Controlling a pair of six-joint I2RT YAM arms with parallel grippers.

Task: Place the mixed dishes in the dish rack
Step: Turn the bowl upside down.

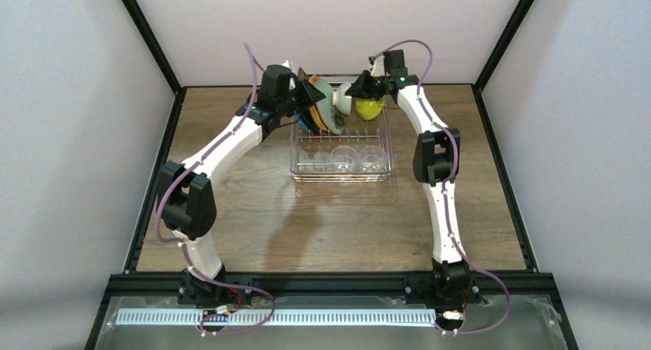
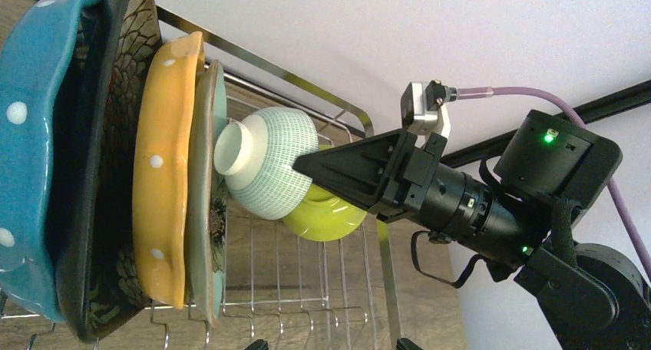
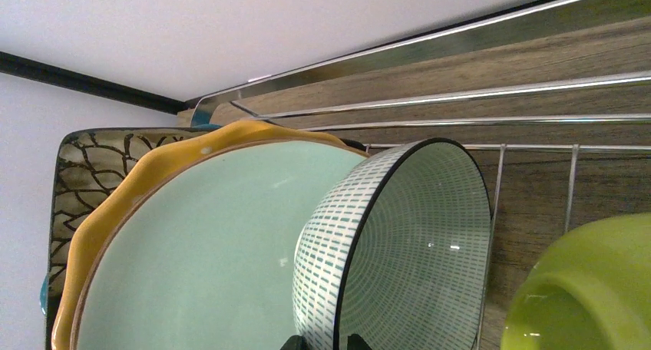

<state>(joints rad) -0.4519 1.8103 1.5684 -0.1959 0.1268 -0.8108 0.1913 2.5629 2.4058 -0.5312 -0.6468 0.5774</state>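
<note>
The dish rack stands mid-table. At its back left, a blue dotted plate, a black floral plate, an orange dotted plate and a pale green plate stand on edge. The mint bowl lies on its side against the green plate. My right gripper is shut on its rim, one finger inside and one outside. A yellow-green bowl sits just beyond. Clear glass cups fill the rack's front. My left gripper hangs open by the plates, holding nothing.
The rack's wire prongs under the bowls are bare. Black frame posts rise at the table's back corners, and white walls close in on three sides. The wooden table top lies in front of the rack.
</note>
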